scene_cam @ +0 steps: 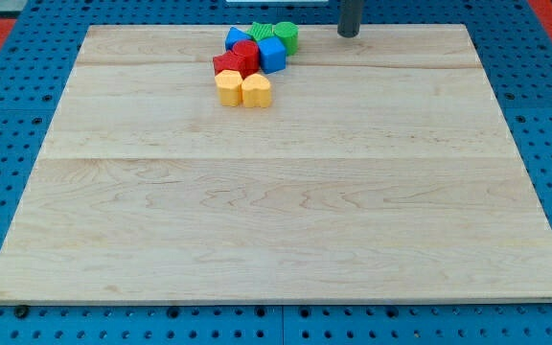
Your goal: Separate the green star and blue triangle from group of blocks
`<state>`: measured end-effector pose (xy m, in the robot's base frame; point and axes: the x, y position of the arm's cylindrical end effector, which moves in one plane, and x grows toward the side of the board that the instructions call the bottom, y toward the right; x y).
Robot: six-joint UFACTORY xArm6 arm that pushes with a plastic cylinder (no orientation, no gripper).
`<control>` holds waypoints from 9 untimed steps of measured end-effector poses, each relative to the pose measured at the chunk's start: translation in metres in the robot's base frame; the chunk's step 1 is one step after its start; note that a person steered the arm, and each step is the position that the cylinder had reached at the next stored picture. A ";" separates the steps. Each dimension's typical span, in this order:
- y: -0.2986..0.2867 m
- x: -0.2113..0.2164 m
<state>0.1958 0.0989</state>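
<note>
A tight group of blocks lies near the board's top edge, left of centre. The green star [262, 31] is at the group's top, between a blue block [237, 38] that looks like the triangle on its left and a green round block [287, 37] on its right. Below them are a red block [246, 53], a blue cube [272, 55], another red block [226, 65], a yellow block [229, 88] and a yellow heart [256, 89]. My tip [349, 34] stands at the view's top, to the right of the green round block and apart from it.
The wooden board [276, 211] lies on a blue pegboard table [8, 115]. The block group sits close to the board's top edge [161, 27].
</note>
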 end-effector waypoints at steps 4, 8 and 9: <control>-0.116 0.019; -0.240 0.020; -0.149 -0.003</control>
